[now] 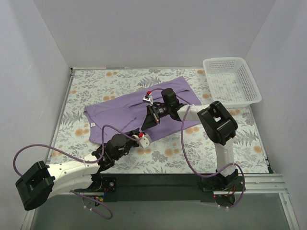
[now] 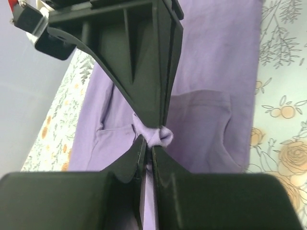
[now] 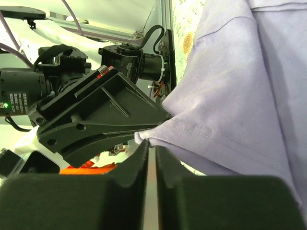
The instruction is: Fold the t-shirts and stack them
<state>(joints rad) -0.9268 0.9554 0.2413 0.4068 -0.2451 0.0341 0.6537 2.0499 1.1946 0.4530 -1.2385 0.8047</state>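
The lavender t-shirt (image 1: 129, 105) lies spread across the floral tablecloth, reaching from the left to the back middle. My left gripper (image 1: 137, 133) and my right gripper (image 1: 144, 126) meet tip to tip at the shirt's near edge. In the left wrist view my left gripper (image 2: 148, 146) is shut on a small bunch of the t-shirt (image 2: 158, 135), and the right gripper's fingers (image 2: 153, 72) touch the same bunch from above. In the right wrist view my left gripper is shut on the stitched hem of the t-shirt (image 3: 225, 96), with the right gripper's fingers opening right beside it.
A white lattice basket (image 1: 224, 60) stands at the back right corner. The floral tablecloth (image 1: 182, 143) covers the table, with grey walls on three sides. Purple cables loop from both arms near the front.
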